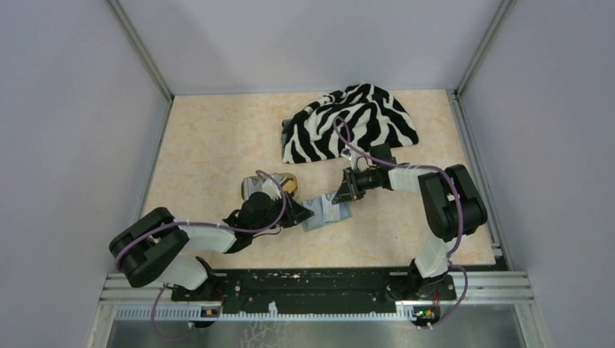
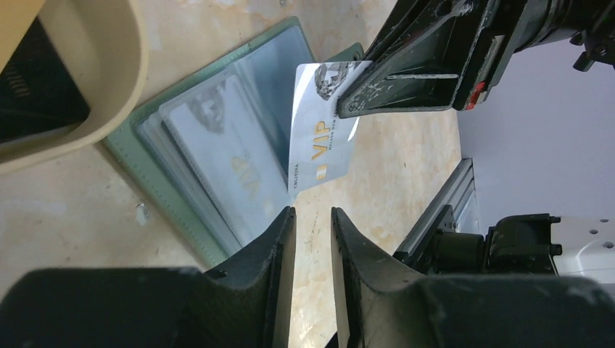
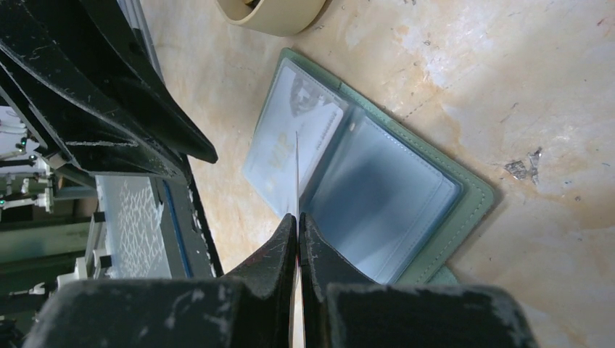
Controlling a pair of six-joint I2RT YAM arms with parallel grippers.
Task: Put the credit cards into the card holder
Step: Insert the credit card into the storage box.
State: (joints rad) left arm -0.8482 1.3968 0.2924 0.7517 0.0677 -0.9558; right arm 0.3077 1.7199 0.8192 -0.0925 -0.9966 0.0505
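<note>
The card holder (image 1: 330, 214) lies open on the table, sage green outside with clear sleeves inside (image 2: 217, 145) (image 3: 384, 196). One pale card (image 3: 290, 138) sits in a sleeve. My right gripper (image 1: 339, 194) (image 3: 298, 216) is shut on a white credit card with gold VIP lettering (image 2: 323, 138), holding it on edge just above the holder's fold. In the right wrist view that card (image 3: 297, 174) shows as a thin line. My left gripper (image 1: 296, 214) (image 2: 313, 214) is at the holder's left edge, jaws a little apart and empty. A dark card (image 2: 36, 87) lies in the tan tray.
The tan oval tray (image 1: 272, 185) (image 2: 116, 80) stands just left of the holder, behind my left gripper. A zebra-striped cloth (image 1: 352, 123) is bunched at the back of the table. Grey walls enclose the left, back and right sides.
</note>
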